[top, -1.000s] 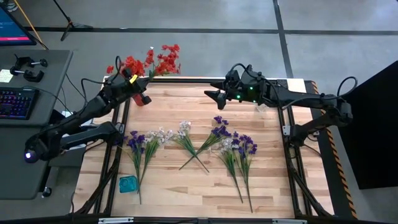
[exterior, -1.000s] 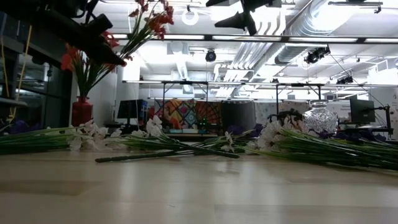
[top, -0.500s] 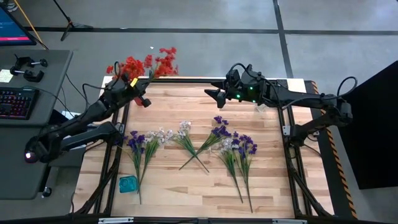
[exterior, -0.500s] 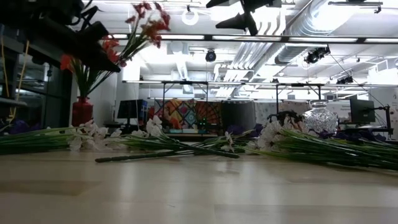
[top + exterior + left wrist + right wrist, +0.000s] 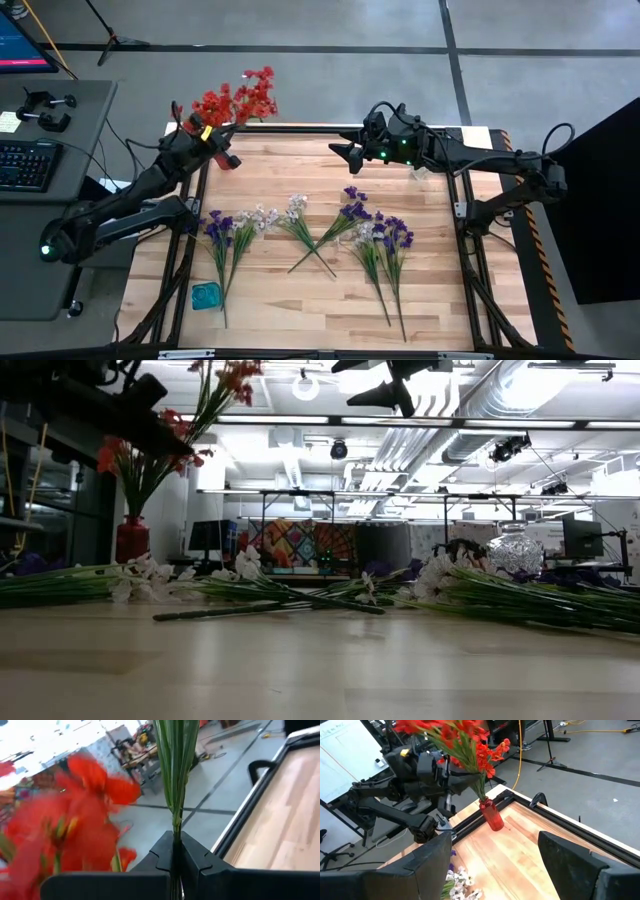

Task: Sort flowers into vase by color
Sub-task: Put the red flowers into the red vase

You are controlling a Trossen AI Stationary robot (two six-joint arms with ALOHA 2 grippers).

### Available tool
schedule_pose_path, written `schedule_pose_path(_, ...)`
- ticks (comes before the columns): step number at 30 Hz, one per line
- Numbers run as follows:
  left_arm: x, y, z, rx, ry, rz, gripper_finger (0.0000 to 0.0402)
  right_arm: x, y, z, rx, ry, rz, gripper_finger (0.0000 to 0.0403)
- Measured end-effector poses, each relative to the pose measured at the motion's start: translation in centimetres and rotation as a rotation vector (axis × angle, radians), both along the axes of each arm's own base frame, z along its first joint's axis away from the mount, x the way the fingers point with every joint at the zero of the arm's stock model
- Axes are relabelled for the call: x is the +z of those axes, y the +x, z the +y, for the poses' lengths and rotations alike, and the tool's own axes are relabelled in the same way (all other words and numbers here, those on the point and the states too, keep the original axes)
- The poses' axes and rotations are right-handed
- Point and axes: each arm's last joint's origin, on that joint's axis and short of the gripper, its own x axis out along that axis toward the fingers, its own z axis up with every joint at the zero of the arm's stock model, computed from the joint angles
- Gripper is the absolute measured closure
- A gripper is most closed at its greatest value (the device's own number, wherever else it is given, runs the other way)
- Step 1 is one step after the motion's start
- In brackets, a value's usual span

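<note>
Wooden bench [image 5: 300, 300] under me, concrete floor beyond it. My left hand [image 5: 207, 133] is clamped on a red sprig [image 5: 175, 775] by its stem, holding it over the red vase [image 5: 492, 816] at the bench's far left corner, where other red blooms [image 5: 235, 100] already stand. My right hand [image 5: 345, 154] hangs wide and empty above the far middle of the bench. Purple and white sprigs [image 5: 300, 232] lie in a row across the bench, with a clear vase [image 5: 514, 549] at the far right. I judge the risk is at the vase mouth: the thin stem could miss the narrow neck or snag the crowded stems already inside, and a sideways push could tip the vase. A loose grip might let the stem swivel. I can read no labels or writing anywhere.
</note>
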Motion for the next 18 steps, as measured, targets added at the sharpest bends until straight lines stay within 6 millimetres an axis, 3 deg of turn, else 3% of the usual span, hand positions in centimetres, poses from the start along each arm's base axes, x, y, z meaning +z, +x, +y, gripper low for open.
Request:
schedule_pose_path(6, -1.5, -0.1, 0.1, 0.061, 0.037, -0.025, 0.0401, 0.0, 0.0, 0.0, 0.0, 0.0, 0.0, 0.0116)
schedule_pose_path(18, -1.0, -0.7, 0.0, 0.156, 0.09, -0.084, 0.0401, 0.0, 0.0, 0.0, 0.001, 0.001, 0.0, 0.0116)
